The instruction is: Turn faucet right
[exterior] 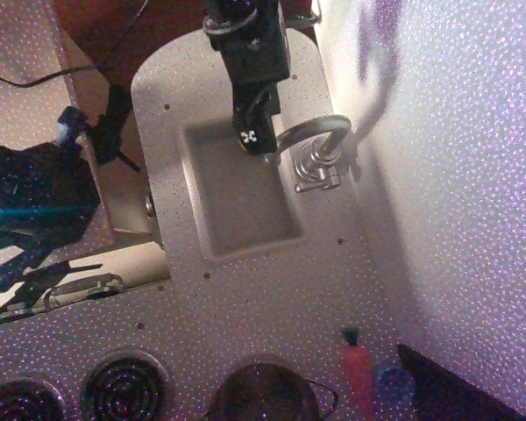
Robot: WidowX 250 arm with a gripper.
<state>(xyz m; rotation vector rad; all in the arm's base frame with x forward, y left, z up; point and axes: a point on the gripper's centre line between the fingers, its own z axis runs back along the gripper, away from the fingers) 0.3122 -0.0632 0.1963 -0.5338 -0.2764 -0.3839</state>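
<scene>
**Ana:** Right, starting at the near edge of the counter: a dark pot [263,395] sits in the middle, two round burners [123,386] toward the near left corner, and an orange carrot-like toy [359,373] toward the near right.

**Ben:** And further back?

**Ana:** The sink basin [245,197] is sunk into the counter's middle. Just past it, by the right edge, stands the silver faucet [320,149], its arched spout reaching left over the basin's far right corner, a short lever at its base.

**Ben:** The gripper?

**Ana:** The black gripper [252,139] hangs from the far edge, its tip right at the spout's end, touching or nearly so. Whether the jaws are parted I cannot tell from this angle, and I see nothing held.

**Ben:** Risks?

**Ana:** I'd say the finger could slide off that smooth rounded spout if it pushes too high, or press down rather than sideways and jam the tap.

**Ben:** Setting?

**Ana:** A speckled grey counter [272,289] with a pale wall [456,175] along its right edge, black gear [35,193] and cables off the left side, all under purplish light.
</scene>
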